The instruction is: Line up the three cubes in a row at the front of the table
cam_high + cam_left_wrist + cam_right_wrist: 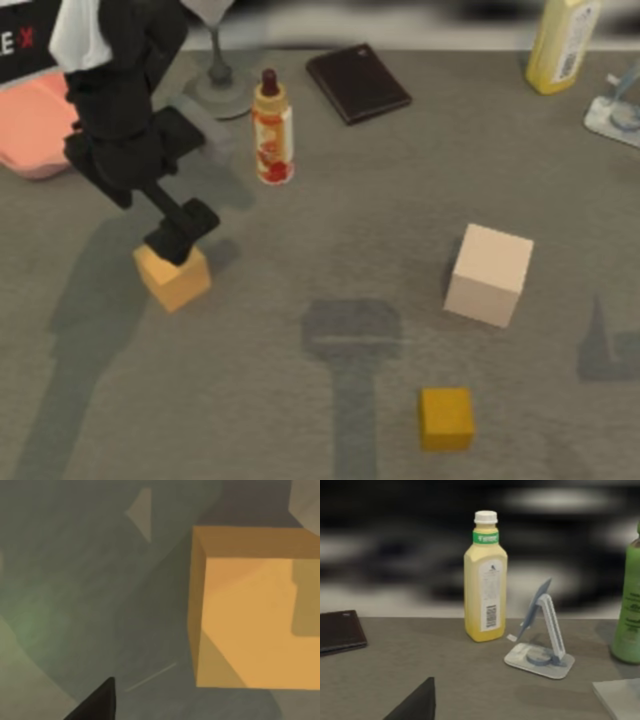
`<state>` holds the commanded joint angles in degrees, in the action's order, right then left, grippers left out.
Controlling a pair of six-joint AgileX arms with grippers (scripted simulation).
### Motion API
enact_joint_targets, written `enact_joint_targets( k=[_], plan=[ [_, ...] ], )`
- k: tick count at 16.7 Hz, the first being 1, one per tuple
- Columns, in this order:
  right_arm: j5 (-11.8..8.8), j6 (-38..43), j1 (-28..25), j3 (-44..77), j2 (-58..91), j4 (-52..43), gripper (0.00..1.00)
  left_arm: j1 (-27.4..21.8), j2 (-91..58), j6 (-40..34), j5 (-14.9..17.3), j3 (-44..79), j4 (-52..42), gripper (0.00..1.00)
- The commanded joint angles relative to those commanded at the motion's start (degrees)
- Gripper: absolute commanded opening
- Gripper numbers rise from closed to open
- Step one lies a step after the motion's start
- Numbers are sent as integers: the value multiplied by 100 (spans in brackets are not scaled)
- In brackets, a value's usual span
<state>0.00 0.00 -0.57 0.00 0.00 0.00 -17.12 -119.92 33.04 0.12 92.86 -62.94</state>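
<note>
A pink tray (30, 125) is sitting at the table's far left edge. A small orange-patterned bottle (272, 130) is standing near a dark wallet (358, 82). A yellow juice bottle (485, 580) is standing just beside a grey phone stand (542, 650), with a green bottle (629, 605) showing nearby.

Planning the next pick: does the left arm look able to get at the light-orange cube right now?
Probably yes. The left pincer hangs right over the light-orange cube at the table's left, and nothing stands between them.

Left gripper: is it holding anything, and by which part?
It holds nothing: the left gripper sits at the light-orange cube's top rear edge, the cube not between its fingers.
</note>
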Motion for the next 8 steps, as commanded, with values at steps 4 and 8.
enact_joint_targets(
  k=[4, 8],
  plan=[
    [0, 0, 0, 0, 0, 0, 100, 20, -27, 4, 0, -84, 106, 100],
    [0, 0, 0, 0, 0, 0, 100, 11, -371, 13, 3, -531, 927, 100]
  ],
)
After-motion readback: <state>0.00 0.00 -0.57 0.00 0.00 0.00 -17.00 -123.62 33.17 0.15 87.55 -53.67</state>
